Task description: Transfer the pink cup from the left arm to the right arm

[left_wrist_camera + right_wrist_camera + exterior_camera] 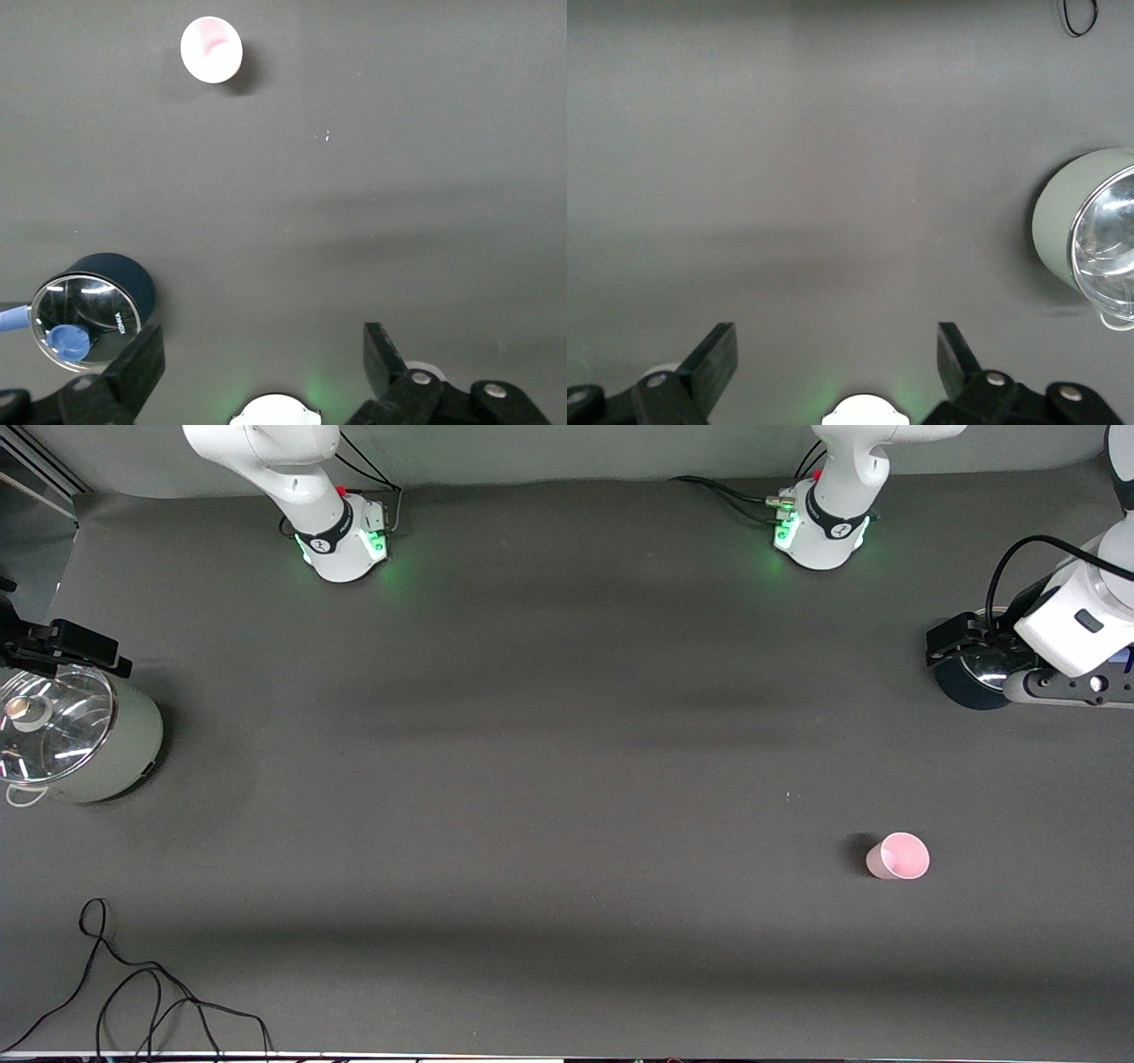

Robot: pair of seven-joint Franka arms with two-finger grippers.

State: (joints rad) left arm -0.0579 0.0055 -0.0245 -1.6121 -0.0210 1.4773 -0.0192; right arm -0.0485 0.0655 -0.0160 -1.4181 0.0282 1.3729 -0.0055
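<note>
The pink cup (898,856) stands upright on the dark table, toward the left arm's end and nearer the front camera than a dark blue pot (973,686). It also shows in the left wrist view (211,50). My left gripper (961,645) is open and empty, up over the dark blue pot and well apart from the cup; its jaws stand wide in the left wrist view (263,356). My right gripper (64,652) hangs over the pale pot at the right arm's end. It is open and empty (834,354).
A pale lidded pot (84,735) with a glass lid stands at the right arm's end and shows in the right wrist view (1090,232). The dark blue pot (93,305) has a glass lid. A loose black cable (142,992) lies near the front edge.
</note>
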